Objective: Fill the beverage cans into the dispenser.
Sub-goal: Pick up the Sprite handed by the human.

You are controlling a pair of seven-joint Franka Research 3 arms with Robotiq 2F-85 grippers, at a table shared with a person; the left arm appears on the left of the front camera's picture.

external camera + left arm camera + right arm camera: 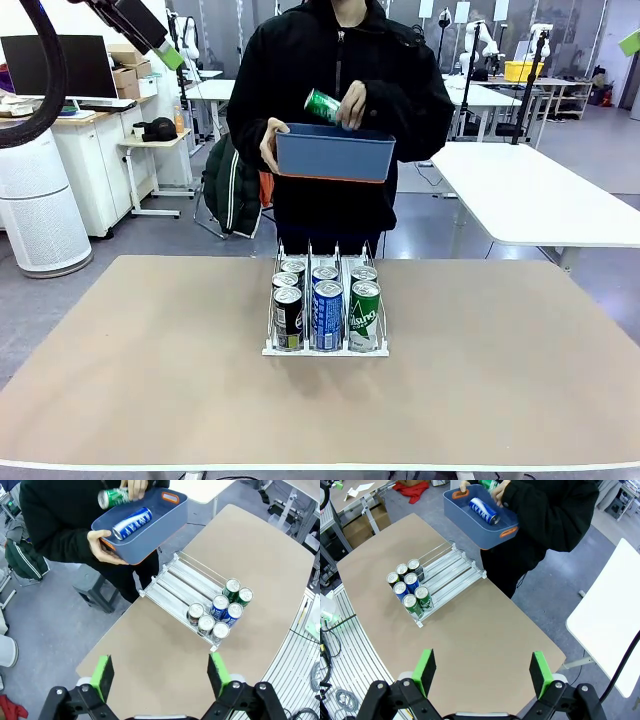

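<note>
Dispenser (325, 350) at table (150, 350) centre; seven cans (327, 310) at its 6 o'clock end. Person at 12 o'clock: tub (335, 158), green can (322, 104) in hand (352, 105). Left gripper (160, 672), right gripper (483, 669): fingers apart, empty.

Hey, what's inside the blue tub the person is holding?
One blue can lies on its side in the blue tub. The person's hand holds a green can at its rim; the corner beneath them is covered.

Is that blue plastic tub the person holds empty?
Not empty: a blue drink can lies on its side inside the blue plastic tub.
</note>
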